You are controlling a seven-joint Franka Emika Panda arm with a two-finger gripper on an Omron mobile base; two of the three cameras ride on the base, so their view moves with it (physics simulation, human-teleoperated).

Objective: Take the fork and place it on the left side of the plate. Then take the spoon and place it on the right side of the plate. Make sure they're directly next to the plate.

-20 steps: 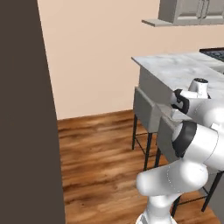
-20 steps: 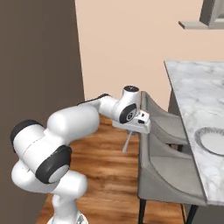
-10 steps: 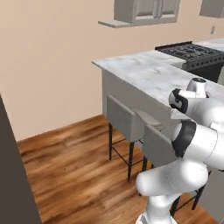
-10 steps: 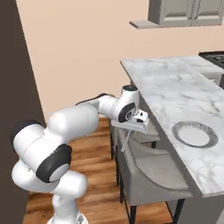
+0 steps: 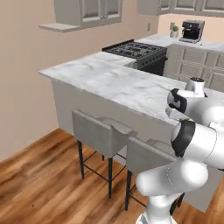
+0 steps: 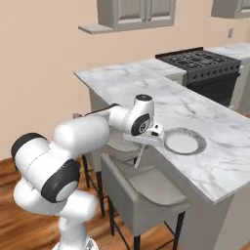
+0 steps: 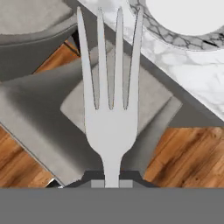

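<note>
Our fingers (image 7: 112, 183) grip the fork (image 7: 111, 100) by its handle, 4 tines pointing away, out over a grey stool (image 6: 146, 188) beside the counter (image 6: 210, 161). The plate (image 6: 182, 141) lies on the counter near the gripper (image 6: 146, 140).

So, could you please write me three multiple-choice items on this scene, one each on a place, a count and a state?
1. Where is the plate?
A. on the marble counter
B. on a stool
C. on the stove

2. How many tines has the fork?
A. two
B. three
C. four

3. What is the gripper doing?
A. hanging open
B. holding the fork
C. holding the plate

Answers: 1 A, the right base view shows it lying near the counter edge. 2 C, the hand view shows four prongs. 3 B, the fork's handle runs down between the fingertips.
</note>
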